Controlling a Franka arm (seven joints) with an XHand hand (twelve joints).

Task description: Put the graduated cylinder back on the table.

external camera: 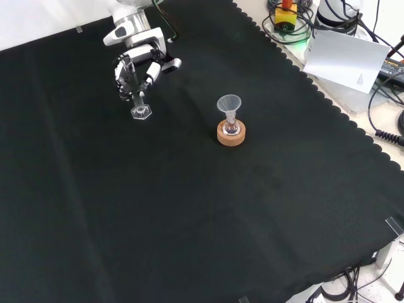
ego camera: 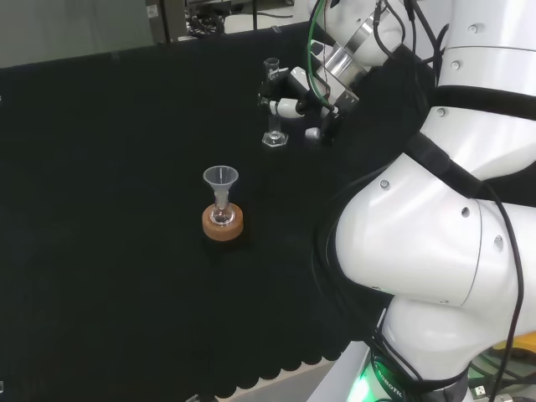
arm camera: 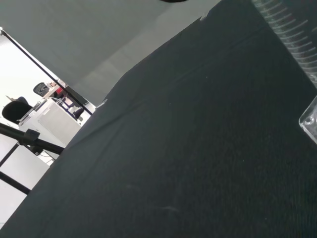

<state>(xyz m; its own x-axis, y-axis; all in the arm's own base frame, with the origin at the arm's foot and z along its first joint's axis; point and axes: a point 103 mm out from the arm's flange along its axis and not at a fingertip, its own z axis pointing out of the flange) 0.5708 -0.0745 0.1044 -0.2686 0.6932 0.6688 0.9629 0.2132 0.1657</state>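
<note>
A clear graduated cylinder (ego camera: 272, 105) stands upright with its hexagonal foot (ego camera: 275, 140) at or just above the black cloth; I cannot tell if it touches. The hand (ego camera: 295, 94) is beside its upper part, with fingers curled round the tube. In the front view the hand (external camera: 144, 62) comes in from the top and holds the cylinder (external camera: 135, 88) above its foot (external camera: 141, 112). The wrist view catches the cylinder's marked tube (arm camera: 292, 34) and a corner of its foot (arm camera: 311, 121).
A small flask with a clear funnel (ego camera: 220, 177) in its neck sits on a cork ring (ego camera: 223, 224), nearer the bench's front; in the front view the ring (external camera: 230, 134) lies right of the cylinder. A white sheet (external camera: 344, 60) and cables lie beyond the cloth's scalloped edge.
</note>
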